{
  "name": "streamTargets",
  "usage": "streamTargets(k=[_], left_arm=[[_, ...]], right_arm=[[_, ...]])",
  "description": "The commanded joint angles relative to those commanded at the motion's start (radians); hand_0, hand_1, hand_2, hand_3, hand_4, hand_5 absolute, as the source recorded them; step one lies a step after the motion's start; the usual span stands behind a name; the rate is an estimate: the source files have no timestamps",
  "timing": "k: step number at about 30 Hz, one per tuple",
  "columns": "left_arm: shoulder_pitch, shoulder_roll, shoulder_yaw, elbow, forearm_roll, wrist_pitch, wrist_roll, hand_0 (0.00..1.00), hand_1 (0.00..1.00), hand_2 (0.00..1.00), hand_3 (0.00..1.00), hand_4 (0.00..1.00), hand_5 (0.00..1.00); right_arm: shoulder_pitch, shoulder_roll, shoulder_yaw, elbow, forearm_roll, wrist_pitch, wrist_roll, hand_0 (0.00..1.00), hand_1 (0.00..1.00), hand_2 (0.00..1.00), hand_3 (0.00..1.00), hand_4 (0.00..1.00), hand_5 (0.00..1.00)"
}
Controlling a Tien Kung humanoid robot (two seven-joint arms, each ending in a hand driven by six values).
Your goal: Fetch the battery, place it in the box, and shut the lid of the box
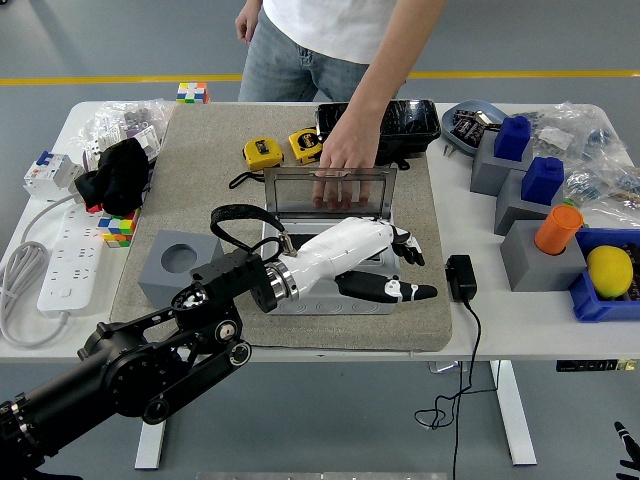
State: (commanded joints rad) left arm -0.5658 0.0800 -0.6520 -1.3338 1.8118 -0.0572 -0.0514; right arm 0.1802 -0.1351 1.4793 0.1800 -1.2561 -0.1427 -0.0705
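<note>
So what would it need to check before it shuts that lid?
1. Battery inside the grey plastic box: cannot tell, the robot's left hand covers the inside.
2. Left hand empty: ok, fingers spread, nothing held.
3. Left hand clear of the box: not ok, it hangs over the opening.
4. Clear hinged lid free to swing: not ok, the person's hand rests on its top edge.
5. Lid upright and open: ok.
6. Right hand: cannot tell, only a tip shows at the bottom right corner.

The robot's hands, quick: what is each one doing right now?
Left hand: open, fingers spread over the grey plastic box, holding nothing.
Right hand: only a tip shows at the bottom right corner.
</note>
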Motion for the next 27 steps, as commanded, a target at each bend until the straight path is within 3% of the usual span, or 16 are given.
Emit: streamTargets(k=[7,10,14,19,24,27], left_arm=[[0.000,0.019,-0.012,-0.169,-0.289,-0.251,0.126,0.541,0.609,0.590,0.573,0.998,0.998],[0.002,0.017,-0.024,-0.198,-0.419,-0.272,0.112,0.539,0.621,0.596,0.578,0.998,0.998],[0.006,0.016,-0.040,-0.214,-0.582,-0.252,0.068,0.539,0.621,0.596,0.578,0.998,0.998],[0.016,0.008,-0.066,-0.205,-0.796,-0.133,-0.053,0.542,0.632,0.609,0.584,0.998,0.998],[0.029,0.002,-0.127,-0.170,-0.997,-0.039,-0.110,0.598,0.703,0.663,0.641,0.998,0.998],[0.029,0.006,-0.169,-0.150,-0.935,0.021,-0.115,0.598,0.703,0.663,0.641,0.998,0.998]], right_arm=[[0.001,0.000,0.000,0.000,0.001,-0.001,0.000,0.788,0.735,0.746,0.793,0.998,0.998],[-0.001,0.001,0.000,0.000,-0.001,0.000,0.000,0.788,0.735,0.746,0.793,0.998,0.998],[-0.002,0.001,0.000,0.000,-0.003,0.000,-0.001,0.788,0.735,0.746,0.793,0.998,0.998],[-0.002,0.000,0.000,0.000,-0.005,-0.001,-0.002,0.788,0.735,0.746,0.793,0.998,0.998],[-0.003,0.000,0.001,0.000,-0.006,-0.001,-0.003,0.788,0.735,0.746,0.794,0.998,0.998],[-0.004,0.000,0.001,0.000,-0.006,-0.001,-0.004,0.788,0.735,0.746,0.794,0.998,0.998]])
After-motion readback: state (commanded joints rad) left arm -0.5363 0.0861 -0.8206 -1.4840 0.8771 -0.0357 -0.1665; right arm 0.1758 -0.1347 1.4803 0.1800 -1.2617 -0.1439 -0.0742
